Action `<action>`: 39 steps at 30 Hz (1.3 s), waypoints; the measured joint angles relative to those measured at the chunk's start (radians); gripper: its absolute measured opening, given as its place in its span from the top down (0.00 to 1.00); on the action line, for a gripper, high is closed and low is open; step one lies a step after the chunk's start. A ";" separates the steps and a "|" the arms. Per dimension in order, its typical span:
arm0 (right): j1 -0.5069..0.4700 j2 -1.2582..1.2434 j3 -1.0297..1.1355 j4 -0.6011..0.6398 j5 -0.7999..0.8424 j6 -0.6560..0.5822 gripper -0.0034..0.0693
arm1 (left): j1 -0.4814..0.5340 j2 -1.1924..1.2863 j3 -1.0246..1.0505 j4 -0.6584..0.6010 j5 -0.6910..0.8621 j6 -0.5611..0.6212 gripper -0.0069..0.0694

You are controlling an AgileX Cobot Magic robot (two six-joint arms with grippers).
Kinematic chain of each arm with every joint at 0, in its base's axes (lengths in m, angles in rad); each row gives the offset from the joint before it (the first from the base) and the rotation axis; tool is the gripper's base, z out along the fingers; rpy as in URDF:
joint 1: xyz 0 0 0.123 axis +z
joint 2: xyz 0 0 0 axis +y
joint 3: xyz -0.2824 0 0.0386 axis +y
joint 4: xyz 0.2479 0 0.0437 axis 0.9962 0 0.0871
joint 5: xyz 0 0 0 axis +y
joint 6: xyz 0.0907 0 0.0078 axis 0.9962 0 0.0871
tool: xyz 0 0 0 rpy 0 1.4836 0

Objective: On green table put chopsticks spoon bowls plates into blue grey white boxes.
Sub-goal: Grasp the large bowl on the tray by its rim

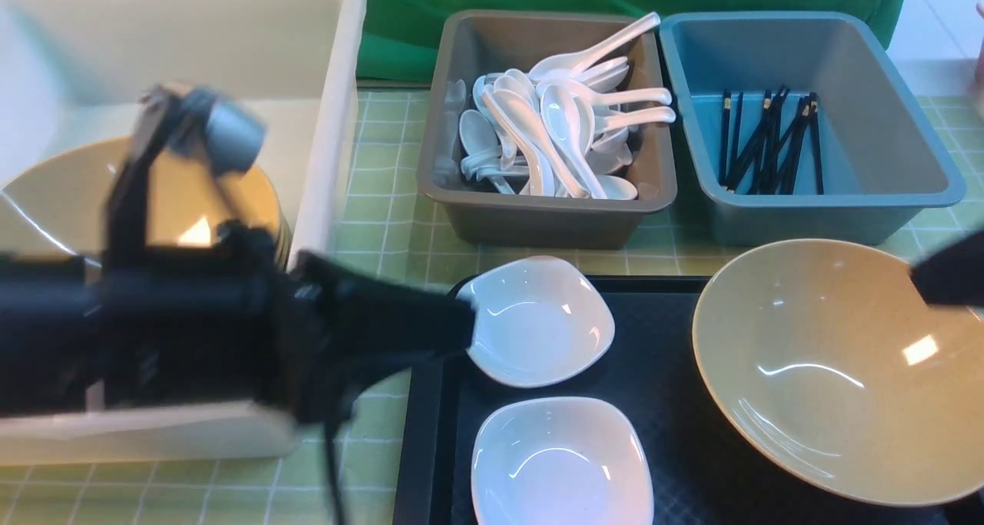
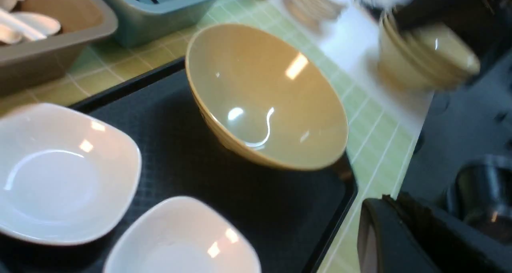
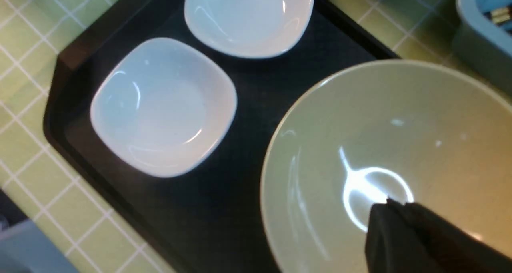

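Note:
On the black tray [image 1: 661, 356], a big tan bowl [image 1: 815, 371] stands next to two white plates [image 1: 538, 317] [image 1: 561, 463]. My right gripper [image 1: 919, 275] hangs shut and empty over the bowl [image 3: 340, 117], with its tip [image 3: 390, 203] above the bowl's right side. My left gripper [image 1: 461, 329], blurred, is shut and empty, reaching from over the white box [image 1: 338, 125] to the far plate's left edge. More tan bowls [image 1: 46, 194] sit in the white box. Several spoons [image 1: 553, 125] fill the grey box [image 1: 538, 221]. The blue box [image 1: 907, 141] holds several chopsticks [image 1: 769, 141].
The green table [image 1: 384, 202] shows between the boxes and the tray. In the left wrist view, a blurred stack of tan bowls [image 2: 428, 61] stands on a white surface beyond the table's edge, and dark robot parts [image 2: 472, 145] lie beside it.

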 joint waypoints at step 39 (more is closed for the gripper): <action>0.000 -0.160 0.153 0.018 0.027 0.002 0.90 | -0.378 1.220 -1.188 0.654 0.220 -0.779 0.87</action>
